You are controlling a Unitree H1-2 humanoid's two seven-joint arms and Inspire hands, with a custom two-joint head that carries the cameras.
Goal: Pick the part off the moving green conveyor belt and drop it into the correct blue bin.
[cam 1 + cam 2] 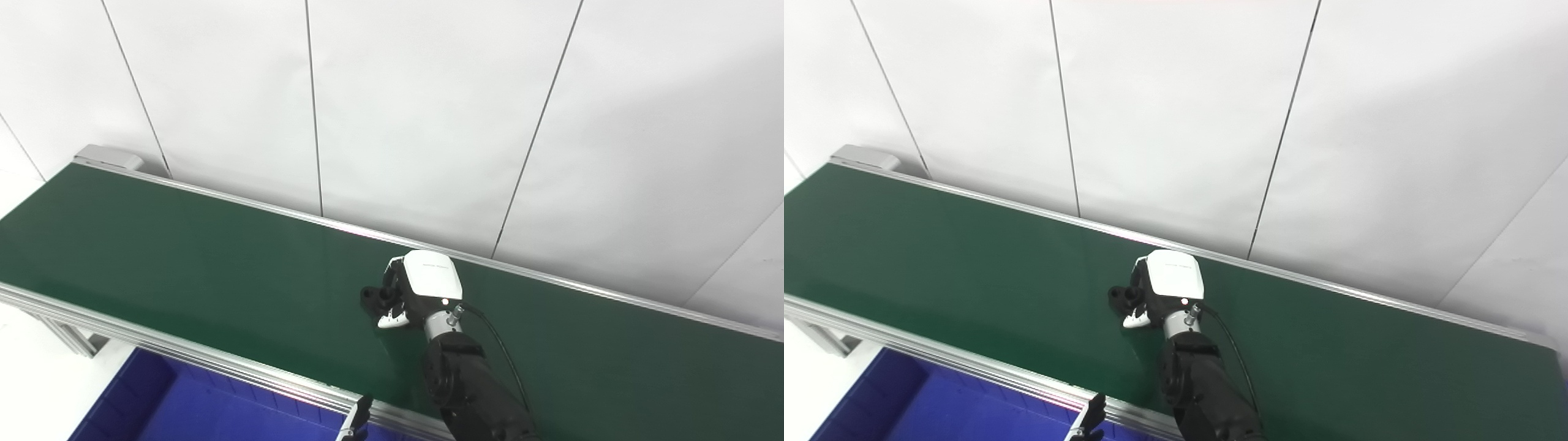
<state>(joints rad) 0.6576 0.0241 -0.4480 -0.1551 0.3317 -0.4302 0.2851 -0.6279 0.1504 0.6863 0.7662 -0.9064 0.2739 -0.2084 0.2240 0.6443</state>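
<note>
Blue bin (153,404) sits below the belt's near rail, at its left end; only a corner shows.

Left hand (361,411) is barely in view: just dark fingertips poking up at the near rail, w/ nothing visibly held. Can't tell if spread or curled.

Part (373,296) is a small dark piece on the green conveyor belt (184,263), about mid-width, touching the left side of the right hand (411,293). Its long axis is hidden by the fingers.

Right hand is much nearer to it. Arm reaches up from the near edge, wrist bent, white back of hand facing up, fingers curled down and leftward around the part. Looks like a closing grasp, though firm contact isn't certain.

Next, prob: lift, carry back left over the near rail to the bin.
</note>
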